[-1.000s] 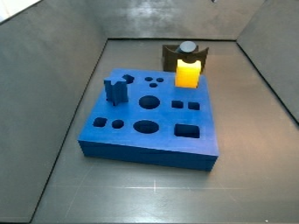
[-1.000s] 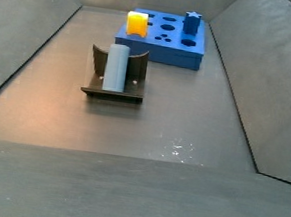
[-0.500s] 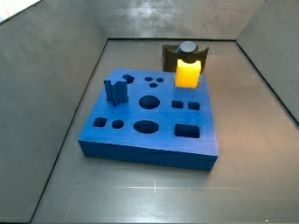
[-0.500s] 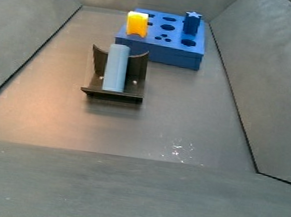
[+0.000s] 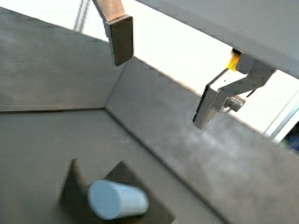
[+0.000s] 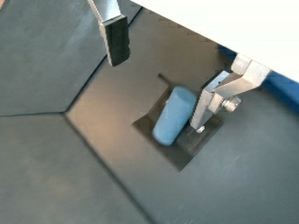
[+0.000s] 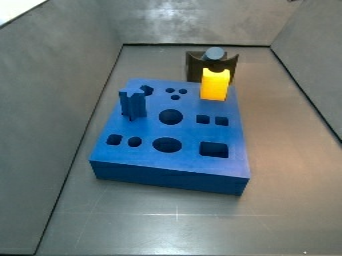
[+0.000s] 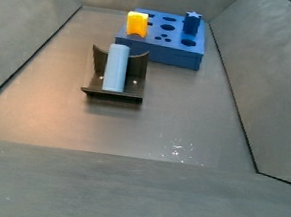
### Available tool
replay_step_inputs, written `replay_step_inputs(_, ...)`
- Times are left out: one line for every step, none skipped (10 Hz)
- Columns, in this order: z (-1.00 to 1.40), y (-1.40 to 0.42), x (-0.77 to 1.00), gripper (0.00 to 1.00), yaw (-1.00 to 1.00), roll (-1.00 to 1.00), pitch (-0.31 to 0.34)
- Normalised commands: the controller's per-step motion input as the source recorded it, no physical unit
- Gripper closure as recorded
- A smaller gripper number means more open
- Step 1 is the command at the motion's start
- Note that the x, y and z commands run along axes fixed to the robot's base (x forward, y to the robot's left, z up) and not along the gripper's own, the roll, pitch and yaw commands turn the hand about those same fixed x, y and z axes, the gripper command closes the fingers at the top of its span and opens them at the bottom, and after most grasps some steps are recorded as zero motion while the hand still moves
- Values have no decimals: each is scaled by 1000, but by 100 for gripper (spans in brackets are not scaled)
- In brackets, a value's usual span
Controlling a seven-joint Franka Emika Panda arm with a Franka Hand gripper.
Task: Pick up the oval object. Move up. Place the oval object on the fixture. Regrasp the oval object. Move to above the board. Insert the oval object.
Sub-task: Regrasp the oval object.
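In a wrist view the gripper (image 5: 176, 74) hangs high over the grey worktop (image 5: 47, 79), its jaws spread wide with nothing between them. One finger (image 5: 121, 41) and its mate show as flat plates with open air between. Far beneath, the oval object (image 5: 115, 199) is seen end-on, a pale round face resting in the dark fixture (image 5: 82, 179).

In a wrist view from the opposite side the gripper (image 6: 163, 66) again stands well above the floor, jaws apart and empty. The oval object (image 6: 177, 115) lies lengthwise in the notch of the fixture (image 6: 187, 150), below the space between the fingers (image 6: 115, 41) and clear of them.

In a side view the board (image 7: 174, 135) sits in the middle of the worktop (image 7: 160, 220), with a dark blue notched block (image 7: 131, 103) standing upright in one of its cut-outs; the remaining holes look empty. Behind it, past a yellow-orange block on the board's back corner, stands the fixture (image 7: 194, 62), the oval object (image 7: 214, 54) showing on top. The gripper itself is out of sight here.

In a side view from the far end the oval object (image 8: 116, 65) lies cradled along the fixture (image 8: 112, 93), well apart from the board (image 8: 170, 45).
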Motion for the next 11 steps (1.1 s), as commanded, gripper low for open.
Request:
replay_step_inputs(-12,-32,79,0,52,1000,113)
replay_step_inputs(-14,-37,84,0,65,810,124)
replay_step_inputs(-10,-39,84,0,92,546,126)
replay_step_inputs(-11,-34,84,0,112,360,121)
replay_step_inputs(-2,-21,76,0,132,215,97)
replay_step_inputs(-1000,77,30,0,257,171,71)
replay_step_inputs(-1000,76,30,0,259,158,50)
replay_step_inputs(-1000,70,44,0,239,146,6)
replay_step_inputs(-1000,64,59,0,201,124,-58)
replay_step_inputs(-1000,63,65,0,171,109,-99)
replay_step_inputs(-1000,58,74,0,120,93,-145)
